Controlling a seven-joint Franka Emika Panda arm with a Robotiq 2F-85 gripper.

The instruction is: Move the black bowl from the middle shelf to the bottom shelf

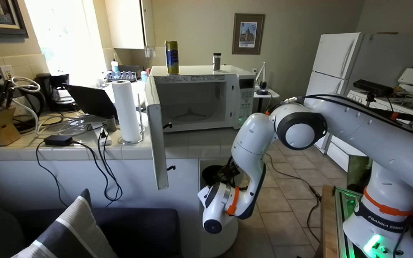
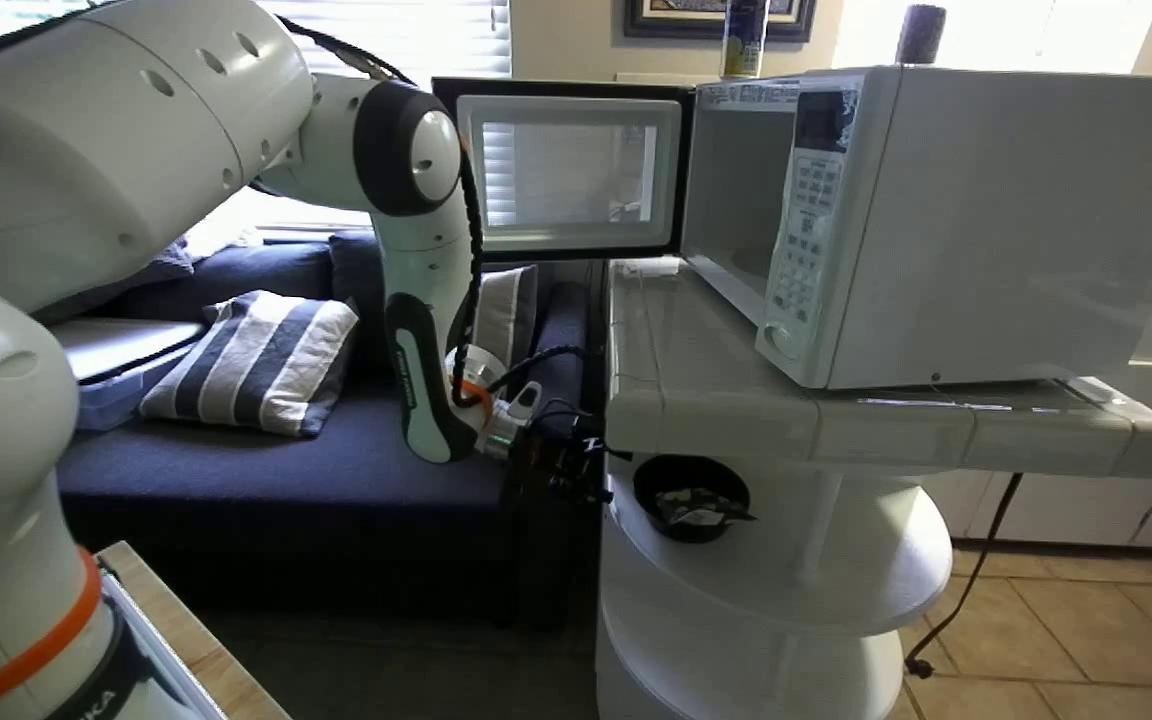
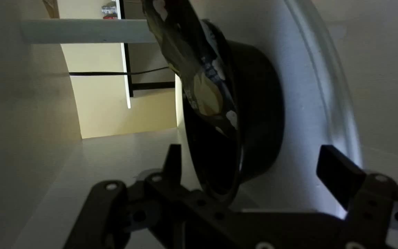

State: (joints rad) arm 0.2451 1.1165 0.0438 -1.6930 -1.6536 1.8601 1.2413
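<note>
The black bowl (image 2: 648, 492) sits upright on the white middle shelf (image 2: 876, 550), under the countertop, with a patterned packet (image 2: 698, 505) inside. The bowl (image 1: 210, 173) shows in part behind the gripper in an exterior view. The white bottom shelf (image 2: 816, 680) is below. My gripper (image 2: 608, 475) is at the shelf's edge, just beside the bowl. In the wrist view the gripper (image 3: 250, 152) is open, turned sideways, one finger above the bowl's rim level and one low near the shelf. The bowl (image 3: 263, 114) lies ahead between the finger lines, not gripped.
The countertop (image 2: 716, 425) overhangs the middle shelf and carries a microwave (image 2: 1016, 230). Its open door (image 1: 156, 132) hangs out above the arm's side. A dark sofa (image 2: 336, 480) stands beside the shelf unit. A shelf post (image 2: 816, 525) stands behind the bowl.
</note>
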